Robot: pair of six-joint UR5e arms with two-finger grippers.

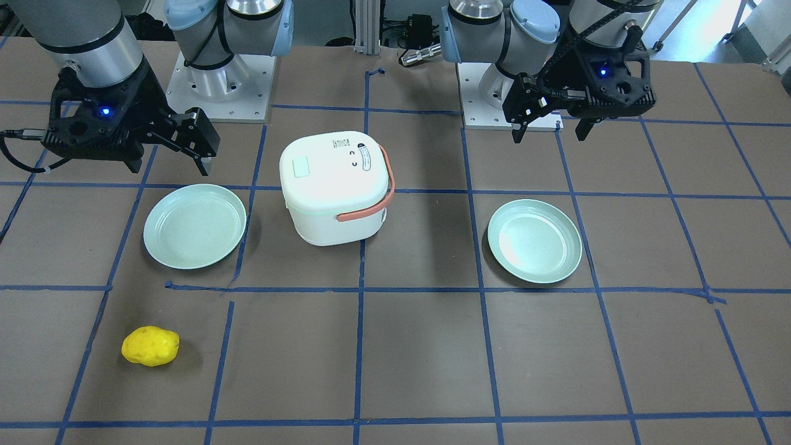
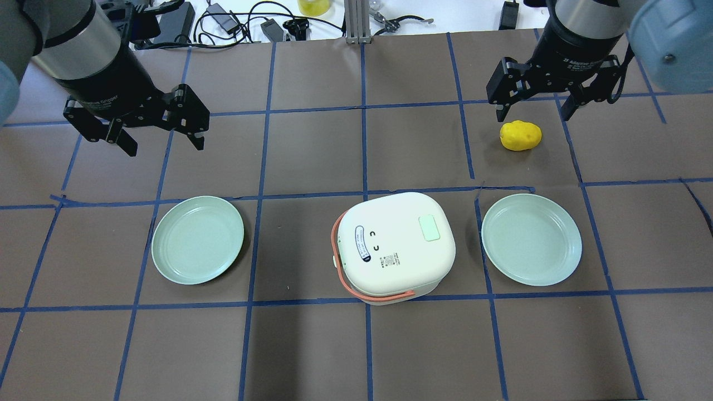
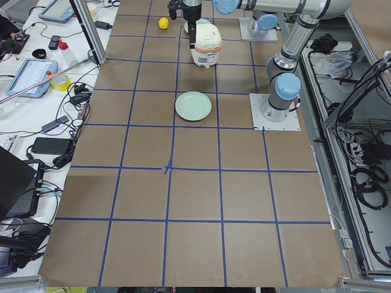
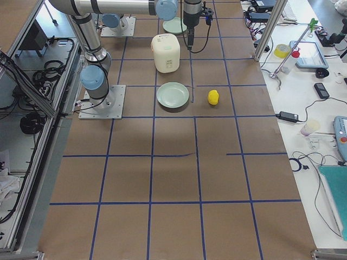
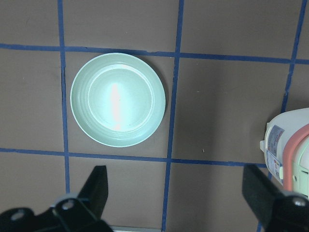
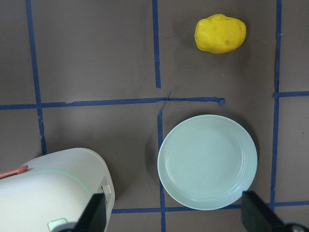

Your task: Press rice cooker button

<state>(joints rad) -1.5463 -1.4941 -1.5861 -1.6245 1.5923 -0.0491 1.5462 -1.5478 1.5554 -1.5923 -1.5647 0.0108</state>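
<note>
Looking down on a brown table (image 2: 312, 156) gridded with blue tape (image 2: 363, 139). Finding the cooker (image 2: 395, 242) standing upright near the middle, white, lid shut, with its orange handle (image 2: 345, 278) lying folded down around the left side and the side nearest the robot. Noting a pale green square (image 2: 429, 228) on the lid, toward the right, and dark markings toward the left; not being able to tell which of these, if any, is the button.

Seeing the left plate (image 2: 198, 239) and the right plate (image 2: 532, 239), both mint green and bare, flanking the cooker, each lying flat and apart from it. Spotting a yellow potato (image 2: 521, 135) beyond the right plate, on the side away from the robot, well apart from the cooker.

Watching the left gripper (image 2: 165, 146) hanging high over the table's left side, fingers (image 2: 198, 139) spread wide, gripping nothing, touching nothing. Catching, through its wrist camera, the left plate below and just an edge of the cooker at the right.

Watching the right gripper (image 2: 533, 115) hanging high over the right side, likewise spread wide and gripping nothing. Catching, through its wrist camera, the potato, the right plate and a corner of the cooker below, all clear of the fingertips.
</note>
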